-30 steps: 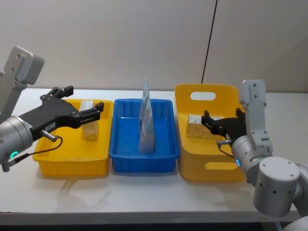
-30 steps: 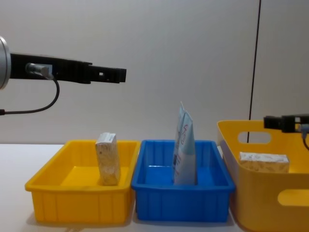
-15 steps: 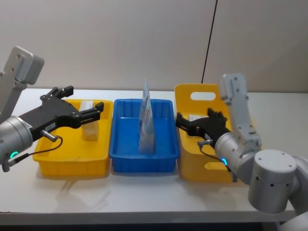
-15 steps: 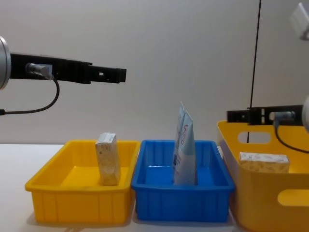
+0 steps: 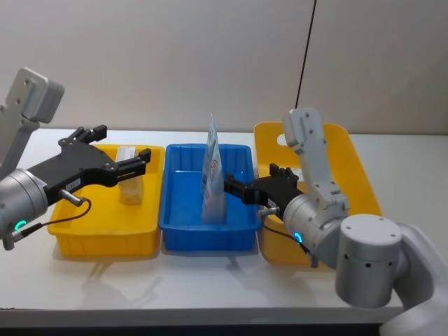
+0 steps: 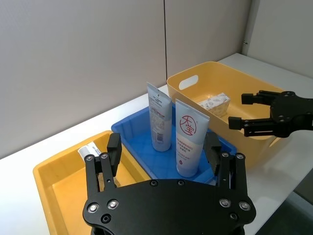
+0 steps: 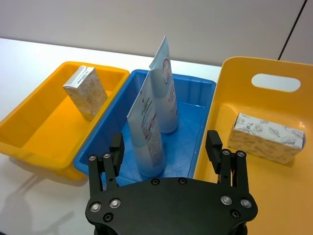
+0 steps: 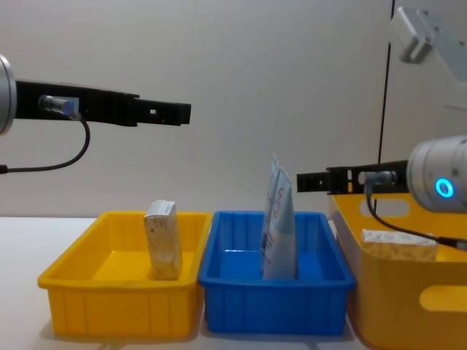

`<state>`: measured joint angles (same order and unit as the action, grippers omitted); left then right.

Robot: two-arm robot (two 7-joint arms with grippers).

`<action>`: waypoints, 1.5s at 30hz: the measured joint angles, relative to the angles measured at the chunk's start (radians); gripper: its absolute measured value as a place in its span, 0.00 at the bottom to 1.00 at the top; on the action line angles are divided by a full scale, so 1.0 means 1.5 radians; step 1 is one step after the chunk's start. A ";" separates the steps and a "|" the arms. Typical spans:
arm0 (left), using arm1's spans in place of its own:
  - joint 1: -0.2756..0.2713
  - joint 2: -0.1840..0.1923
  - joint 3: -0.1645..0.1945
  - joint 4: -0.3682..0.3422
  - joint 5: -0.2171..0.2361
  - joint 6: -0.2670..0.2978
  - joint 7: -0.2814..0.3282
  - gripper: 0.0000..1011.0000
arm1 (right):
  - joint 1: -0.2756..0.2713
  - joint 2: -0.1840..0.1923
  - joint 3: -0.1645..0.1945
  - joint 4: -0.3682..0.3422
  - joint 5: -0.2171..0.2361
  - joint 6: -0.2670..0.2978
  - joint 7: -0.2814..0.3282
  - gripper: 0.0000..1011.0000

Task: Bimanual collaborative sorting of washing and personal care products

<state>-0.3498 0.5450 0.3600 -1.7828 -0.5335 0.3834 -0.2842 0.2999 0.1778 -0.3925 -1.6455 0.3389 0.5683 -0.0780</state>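
Two tubes (image 5: 213,178) stand upright in blue tray (image 5: 208,236). L gripper (image 5: 122,145) hovers over left yellow tray (image 5: 105,241), fingers apart, empty; one carton (image 5: 129,184) stands upright inside it. R gripper (image 5: 248,178) hangs near the tubes, above blue tray's R edge, fingers apart, empty. 2nd carton (image 8: 398,244) lies flat in yellow basket (image 5: 364,183).

Two cartons (image 7: 85,91) (image 7: 266,137), two tubes (image 7: 166,93) (image 7: 146,132), three trays (image 7: 44,127) (image 7: 193,112) (image 7: 283,181) (two yellow, one blue).

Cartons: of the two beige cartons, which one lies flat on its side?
The carton in the tall handled yellow bin on the robot's right lies flat; the other carton stands on end in the shallow yellow tray.
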 joint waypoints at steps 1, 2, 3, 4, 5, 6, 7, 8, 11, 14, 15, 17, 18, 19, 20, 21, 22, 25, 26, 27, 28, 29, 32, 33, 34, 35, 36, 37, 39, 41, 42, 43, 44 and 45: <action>0.000 0.000 0.000 0.000 0.000 0.000 0.000 0.99 | 0.001 -0.002 -0.001 0.003 -0.002 0.000 -0.002 0.99; 0.000 0.000 0.000 0.000 0.000 0.000 0.000 0.99 | 0.002 -0.005 -0.003 0.005 -0.004 0.000 -0.005 0.99; 0.000 0.000 0.000 0.000 0.000 0.000 0.000 0.99 | 0.004 -0.007 -0.004 0.008 -0.006 0.000 -0.006 0.99; 0.000 0.000 0.000 0.000 0.000 0.000 0.000 0.99 | 0.006 -0.012 -0.007 0.015 -0.011 -0.001 -0.011 0.99; 0.000 0.000 0.000 0.000 0.000 0.000 0.000 0.99 | 0.008 -0.015 -0.009 0.018 -0.013 -0.002 -0.013 0.99; 0.000 0.000 0.000 0.000 0.000 0.000 0.000 0.99 | 0.010 -0.018 -0.010 0.023 -0.015 -0.003 -0.016 0.99; 0.000 0.000 0.000 0.000 0.000 0.000 0.000 0.99 | 0.011 -0.020 -0.011 0.026 -0.017 -0.004 -0.018 0.99; 0.000 0.000 0.000 0.000 0.000 0.000 0.000 0.99 | 0.014 -0.025 -0.014 0.033 -0.021 -0.006 -0.022 0.99; 0.000 0.000 0.000 0.000 0.000 0.000 0.000 0.99 | 0.021 -0.034 -0.020 0.048 -0.029 -0.011 -0.029 0.99; 0.000 0.000 0.000 0.000 0.000 0.000 0.000 0.99 | 0.028 -0.044 -0.026 0.065 -0.037 -0.016 -0.035 0.99; 0.000 0.000 0.000 0.000 0.000 0.000 0.000 0.99 | 0.030 -0.045 -0.027 0.068 -0.039 -0.017 -0.035 0.99; 0.000 0.000 0.000 0.000 0.000 0.000 0.000 0.99 | 0.034 -0.049 -0.030 0.077 -0.044 -0.018 -0.037 0.99; 0.000 0.000 0.000 0.000 0.000 0.000 0.000 0.99 | 0.038 -0.052 -0.033 0.084 -0.047 -0.020 -0.038 0.99; 0.000 0.000 0.000 0.000 0.000 0.000 0.000 0.99 | 0.040 -0.053 -0.034 0.087 -0.050 -0.021 -0.038 0.99; 0.000 0.000 0.000 0.000 0.000 0.000 0.000 0.99 | 0.042 -0.054 -0.035 0.090 -0.051 -0.021 -0.038 0.99; 0.000 0.000 0.000 0.000 0.000 0.000 0.000 0.99 | 0.046 -0.056 -0.038 0.097 -0.054 -0.022 -0.038 0.99; 0.000 0.000 0.000 0.000 0.000 0.000 0.000 0.99 | 0.049 -0.057 -0.040 0.102 -0.056 -0.023 -0.038 0.99; 0.000 0.000 0.000 0.000 0.000 0.000 0.000 0.99 | 0.058 -0.059 -0.043 0.114 -0.062 -0.026 -0.038 0.99; 0.000 0.000 0.000 0.000 0.000 0.000 0.000 0.99 | 0.061 -0.060 -0.044 0.118 -0.064 -0.027 -0.038 0.99; 0.000 0.000 0.000 0.000 0.000 0.000 0.000 0.99 | 0.065 -0.061 -0.046 0.125 -0.067 -0.028 -0.037 0.99; 0.000 0.000 0.000 0.000 0.000 0.000 0.000 0.99 | 0.067 -0.061 -0.046 0.128 -0.068 -0.028 -0.037 0.99; 0.000 0.000 0.000 0.000 0.000 0.000 0.000 0.99 | 0.069 -0.062 -0.047 0.131 -0.070 -0.029 -0.037 0.99; 0.000 0.000 0.000 0.000 0.000 0.000 0.000 0.99 | 0.078 -0.063 -0.049 0.143 -0.076 -0.031 -0.035 0.99; 0.000 0.000 0.000 0.000 0.000 0.000 0.000 0.99 | 0.082 -0.064 -0.051 0.150 -0.079 -0.032 -0.035 0.99; 0.000 0.000 0.000 0.000 0.000 0.000 0.000 0.99 | 0.083 -0.065 -0.051 0.153 -0.080 -0.033 -0.035 0.99; 0.000 0.000 0.000 0.000 0.000 0.000 0.000 0.99 | 0.086 -0.065 -0.051 0.156 -0.081 -0.033 -0.034 0.99; 0.000 0.000 0.000 0.000 0.000 0.000 0.000 0.99 | 0.089 -0.066 -0.052 0.162 -0.084 -0.034 -0.034 0.99; 0.000 0.000 0.000 0.000 0.000 0.000 0.000 0.99 | 0.091 -0.066 -0.053 0.164 -0.086 -0.034 -0.033 0.99; 0.000 0.000 0.000 0.000 0.000 0.000 0.000 0.99 | 0.095 -0.067 -0.053 0.170 -0.088 -0.034 -0.032 0.99; 0.000 0.000 0.000 0.000 0.000 0.000 0.000 0.99 | 0.100 -0.068 -0.055 0.178 -0.091 -0.035 -0.031 0.99; 0.000 0.000 0.000 0.000 0.000 0.000 0.000 0.99 | 0.102 -0.069 -0.055 0.181 -0.092 -0.035 -0.030 0.99; 0.000 0.000 0.000 0.000 0.000 0.000 0.000 0.99 | 0.105 -0.069 -0.056 0.188 -0.095 -0.035 -0.029 0.99; 0.000 0.000 0.000 0.000 0.000 0.000 0.000 0.99 | 0.107 -0.070 -0.056 0.190 -0.096 -0.035 -0.029 0.99; 0.000 0.000 0.000 0.000 0.000 0.000 0.000 0.99 | 0.109 -0.071 -0.057 0.194 -0.097 -0.035 -0.028 0.99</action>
<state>-0.3498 0.5451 0.3601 -1.7828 -0.5335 0.3834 -0.2842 0.4633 0.0720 -0.4783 -1.3551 0.1937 0.5154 -0.1200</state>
